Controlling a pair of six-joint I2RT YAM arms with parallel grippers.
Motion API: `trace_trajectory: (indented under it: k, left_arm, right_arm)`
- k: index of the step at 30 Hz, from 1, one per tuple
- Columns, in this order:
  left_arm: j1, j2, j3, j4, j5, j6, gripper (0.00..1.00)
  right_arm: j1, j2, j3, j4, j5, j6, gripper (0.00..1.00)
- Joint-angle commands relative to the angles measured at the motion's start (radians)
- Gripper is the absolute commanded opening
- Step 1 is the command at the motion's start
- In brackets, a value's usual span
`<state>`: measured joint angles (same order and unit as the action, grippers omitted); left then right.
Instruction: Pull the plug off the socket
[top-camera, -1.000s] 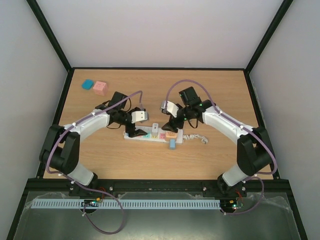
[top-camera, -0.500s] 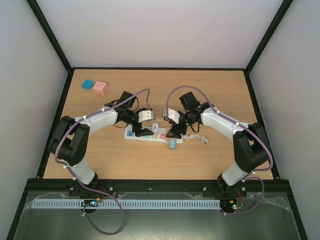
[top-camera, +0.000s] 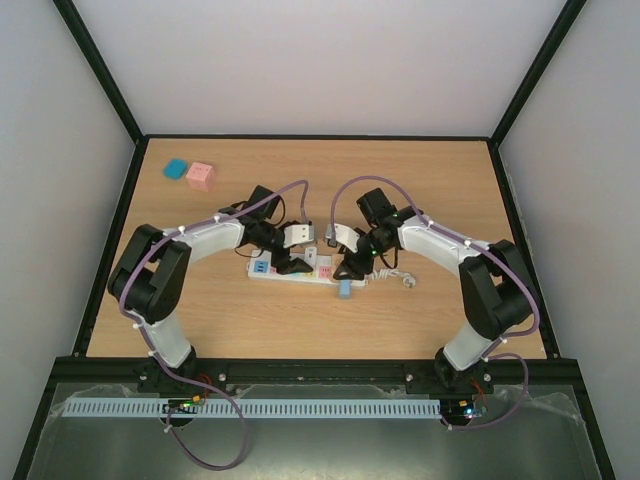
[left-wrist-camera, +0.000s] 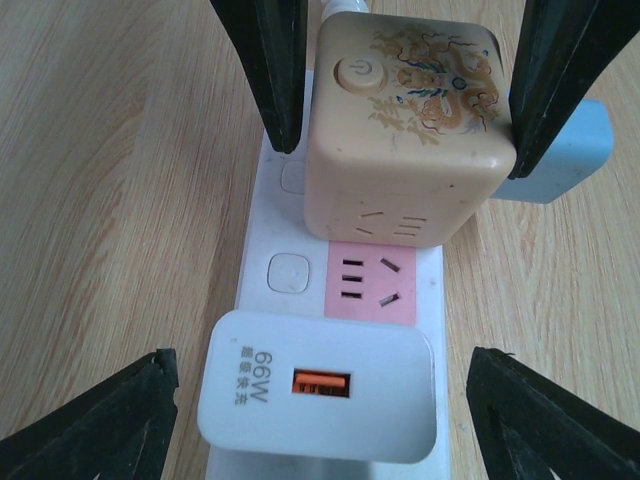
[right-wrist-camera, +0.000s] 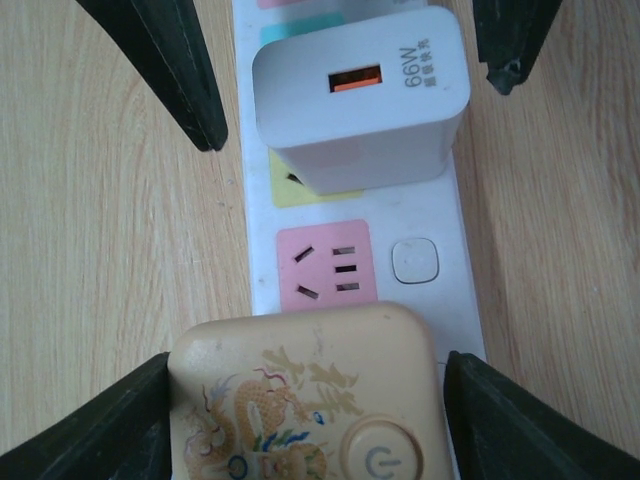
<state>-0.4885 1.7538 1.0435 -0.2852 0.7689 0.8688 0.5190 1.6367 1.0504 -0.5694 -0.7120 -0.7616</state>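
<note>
Arms (top-camera: 200, 238) (top-camera: 435, 240) inward; left jaws wide astride charger (left-wrist-camera: 320, 385), right jaws flanking cube (right-wrist-camera: 305, 400), grip unclear

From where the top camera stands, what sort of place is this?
Probably a robot test cell: a wooden table enclosed by a black frame and plain white walls, left arm and right arm bolted at its near edge, a power strip between them.

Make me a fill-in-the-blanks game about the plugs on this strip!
The bare outlet between charger and cube is ___. The charger's port is ___. The cube shows a ___ picture. The left tool straddles the ___.
Missing words: pink, orange, dragon, charger.
</note>
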Motion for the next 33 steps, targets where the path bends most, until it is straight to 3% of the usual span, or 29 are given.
trace_trajectory:
  k: [1,8,15,33]
  left_arm:
    - [-0.01,0.018,0.02,0.031,0.027,0.0,0.77]
    - [-0.012,0.004,0.025,0.027,0.034,0.009,0.57]
    - [-0.012,-0.037,0.025,0.029,0.096,-0.012,0.47]
    - [0.003,-0.08,0.084,-0.033,0.176,-0.029,0.43]
  right_arm:
    - [0.001,0.015,-0.015,0.008,0.012,-0.009,0.66]
    - [0.001,0.013,-0.024,0.022,0.017,-0.004,0.52]
    - [0.001,0.021,-0.034,0.032,0.022,-0.005,0.41]
    - [0.002,0.022,-0.046,0.052,0.034,0.004,0.35]
